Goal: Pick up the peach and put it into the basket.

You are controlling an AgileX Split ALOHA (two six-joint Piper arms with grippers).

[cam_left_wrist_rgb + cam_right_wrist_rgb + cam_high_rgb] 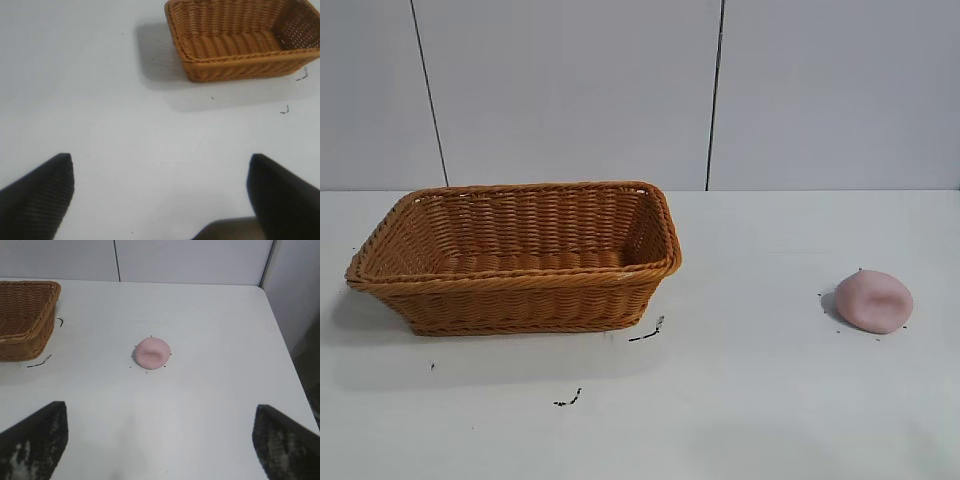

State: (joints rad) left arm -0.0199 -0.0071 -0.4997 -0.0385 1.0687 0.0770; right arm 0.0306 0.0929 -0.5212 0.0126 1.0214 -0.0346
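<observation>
Woven orange-brown wicker basket (515, 257), rectangular, flared sides, braided rim, no handle; standing upright on white counter (760, 400), toward its left half in exterior view; interior holding nothing visible. Peach (873, 301): small, pale pink, matte, rounded and somewhat flattened, shallow dimple on top; lying on bare counter well apart from basket, near right edge of exterior view, ringed by tiny dark specks. Short black scribble marks (647, 331) on counter just beside basket's near corner, another pair (568, 400) nearer the camera. Pale grey panelled wall (570, 90) behind, with dark vertical seams. Left pincer (160, 195): two dark ribbed fingers (37, 197) spread wide, gripping nothing, held over bare counter at a remove from basket. Right pincer (160, 440): dark, scuffed fingers (35, 442) likewise spread wide, gripping nothing, above counter with peach ahead between them, not touching.
</observation>
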